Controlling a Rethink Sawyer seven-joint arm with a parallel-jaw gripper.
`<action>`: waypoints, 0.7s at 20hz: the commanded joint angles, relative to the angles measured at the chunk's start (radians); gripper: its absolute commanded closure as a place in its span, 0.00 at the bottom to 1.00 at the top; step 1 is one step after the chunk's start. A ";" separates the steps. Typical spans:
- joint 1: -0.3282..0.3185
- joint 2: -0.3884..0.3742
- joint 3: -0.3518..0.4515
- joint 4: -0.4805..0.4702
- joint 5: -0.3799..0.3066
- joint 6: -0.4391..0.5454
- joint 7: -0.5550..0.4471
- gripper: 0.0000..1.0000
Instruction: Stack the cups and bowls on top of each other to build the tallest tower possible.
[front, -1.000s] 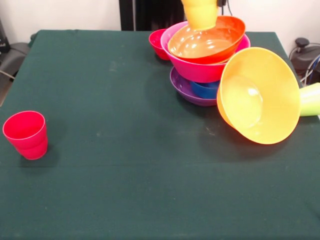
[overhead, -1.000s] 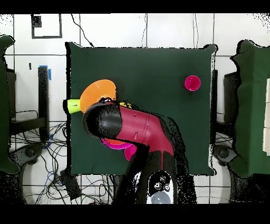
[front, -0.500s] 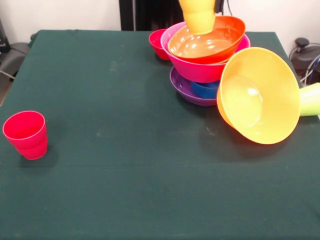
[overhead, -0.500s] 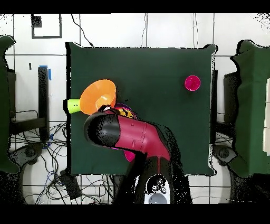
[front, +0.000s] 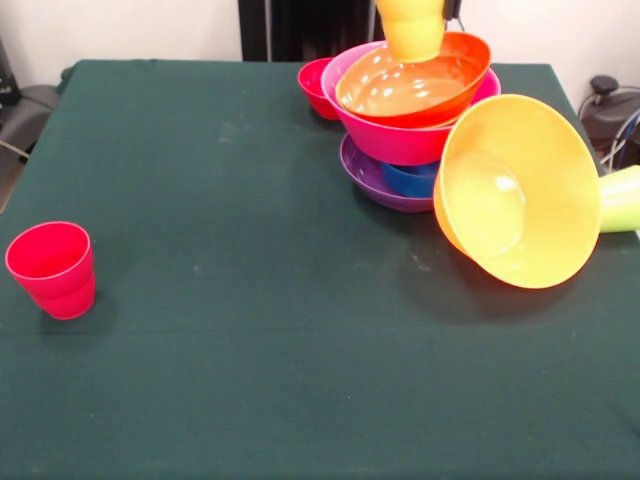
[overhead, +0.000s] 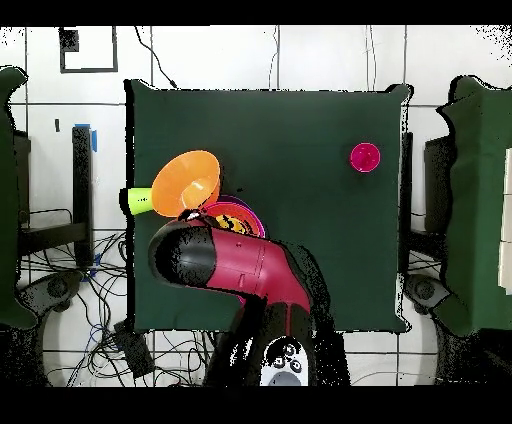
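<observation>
The tower (front: 400, 140) stands at the table's far right: purple bowl (front: 372, 182) lowest, then a blue bowl (front: 410, 181), a pink bowl and a red-orange bowl (front: 425, 85) on top. A yellow cup (front: 412, 28) hangs just above the red-orange bowl's far rim. My gripper holds it from above, hidden past the picture's top edge and under the arm (overhead: 220, 262) in the overhead view. A light orange bowl (front: 520, 190) lies on its side against a lime green cup (front: 621, 198). A red cup (front: 52, 268) stands upright at the near left.
A small red bowl (front: 314, 86) sits on the cloth just behind the tower. In the overhead view the red cup (overhead: 365, 157) stands alone near the right edge, and the tipped orange bowl (overhead: 187, 180) and green cup (overhead: 136, 201) lie at the left edge.
The yellow cup has shifted slightly right and down over the red-orange bowl. In the overhead view the arm has swung a little to the left. The bowls have not moved.
</observation>
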 joint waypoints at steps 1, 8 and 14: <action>0.041 0.035 0.056 0.091 0.029 -0.088 0.190 1.00; 0.064 0.059 0.052 0.104 0.038 -0.141 0.204 1.00; 0.067 0.059 0.053 0.117 0.043 -0.136 0.191 1.00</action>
